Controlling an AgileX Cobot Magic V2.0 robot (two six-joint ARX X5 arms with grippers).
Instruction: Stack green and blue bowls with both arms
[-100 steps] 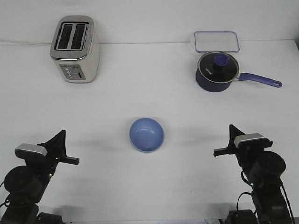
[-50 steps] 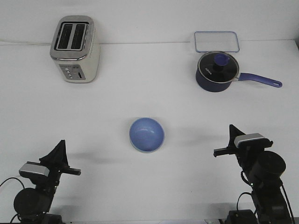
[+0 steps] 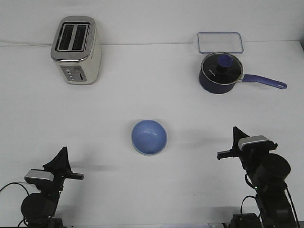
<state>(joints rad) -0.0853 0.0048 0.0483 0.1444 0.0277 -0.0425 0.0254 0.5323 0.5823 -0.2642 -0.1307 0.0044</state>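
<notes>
The periwinkle blue bowl [image 3: 149,136] sits upright in the middle of the table. A thin pale rim shows under its near edge; the green bowl is otherwise hidden. My left gripper [image 3: 65,166] is low at the near left, well away from the bowl, and its fingers look closed to a single point with nothing in them. My right gripper [image 3: 228,142] is at the near right, also apart from the bowl, closed to a point and holding nothing.
A cream toaster [image 3: 76,50] stands at the far left. A dark navy pot [image 3: 219,72] with a long handle stands at the far right, with a clear rectangular lid [image 3: 220,42] behind it.
My left arm has drawn back and down toward the table's near edge. The right arm and the bowl have not moved.
</notes>
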